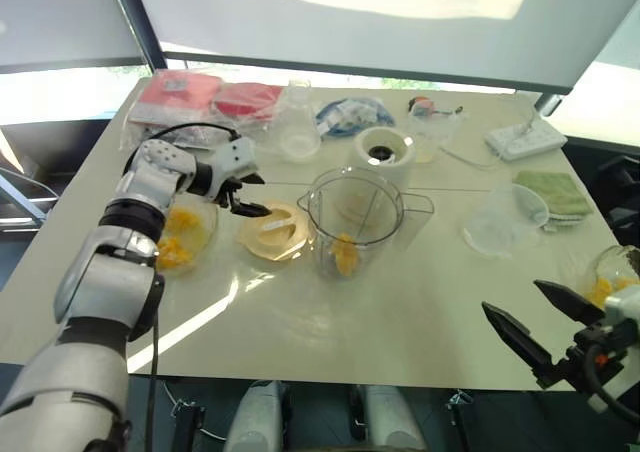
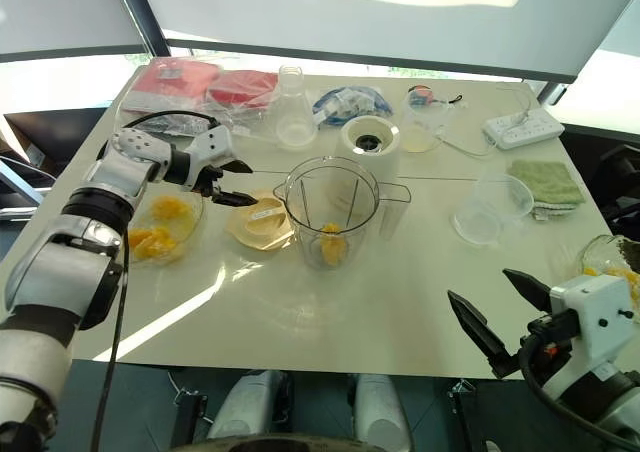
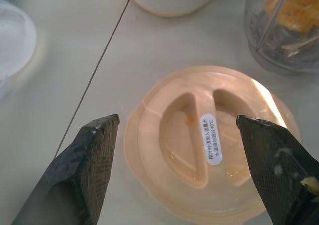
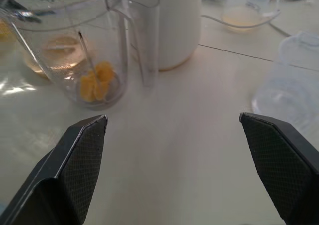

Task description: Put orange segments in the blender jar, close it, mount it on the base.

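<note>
The clear blender jar (image 1: 355, 212) stands uncovered mid-table with a few orange segments (image 1: 345, 255) at its bottom. To its left the pale-yellow lid (image 1: 272, 230) lies flat on the table. My left gripper (image 1: 255, 195) hovers open just above the lid (image 3: 209, 140), holding nothing. The cream-white base (image 1: 384, 152) stands just behind the jar. More orange segments fill a clear bowl (image 1: 180, 234) at the left and another bowl (image 1: 610, 272) at the far right. My right gripper (image 1: 513, 298) is open and empty near the table's front right edge, facing the jar (image 4: 75, 46).
A glass flask (image 1: 298, 127), plastic bags (image 1: 200, 97) and a small cup (image 1: 430, 132) line the back. An empty clear bowl (image 1: 505, 217), a green cloth (image 1: 555, 192) and a power strip (image 1: 525, 137) sit at the right.
</note>
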